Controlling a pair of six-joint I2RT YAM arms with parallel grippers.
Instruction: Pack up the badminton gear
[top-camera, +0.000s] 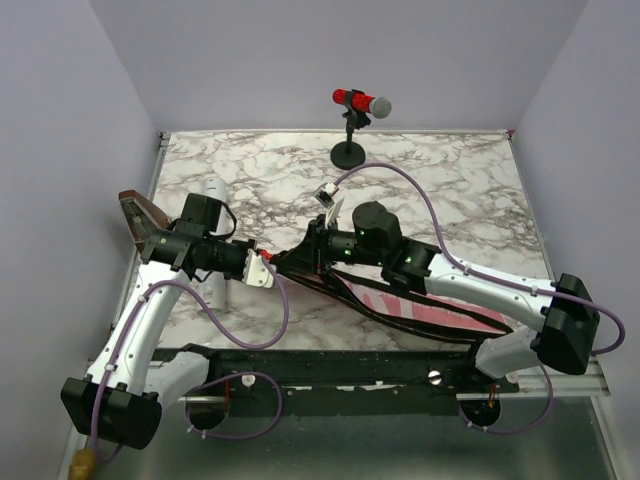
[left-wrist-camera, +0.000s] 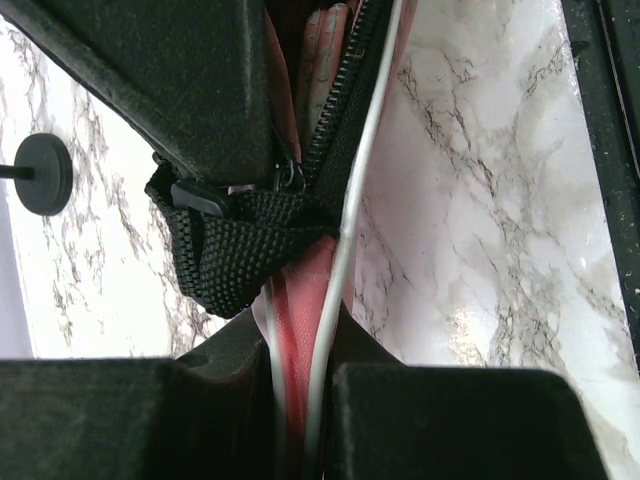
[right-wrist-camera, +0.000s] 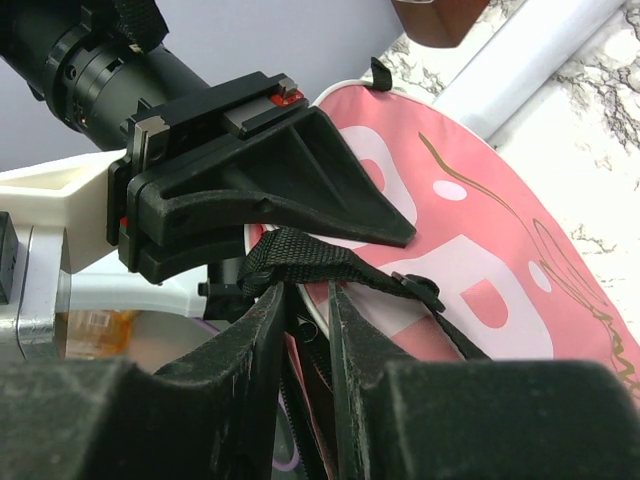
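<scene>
Holding the bag (right-wrist-camera: 480, 230) end pinched in our left gripper (left-wrist-camera: 300, 380) while the right gripper (right-wrist-camera: 308, 325) fingers close at the black strap (left-wrist-camera: 290, 178), we risk it slipping free or snagging the bag's edge.

free: far-right table (top-camera: 485, 170) | obstacles: microphone (top-camera: 360, 102) far-centre, tube (top-camera: 213, 193) left

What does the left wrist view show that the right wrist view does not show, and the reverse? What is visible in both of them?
Only the left wrist view shows the microphone stand's round base. Only the right wrist view shows the white tube, the brown box and the white lettering on the pink bag. Both show that bag, its black strap, the marble table, and the left gripper and right gripper together at the bag's end.
</scene>
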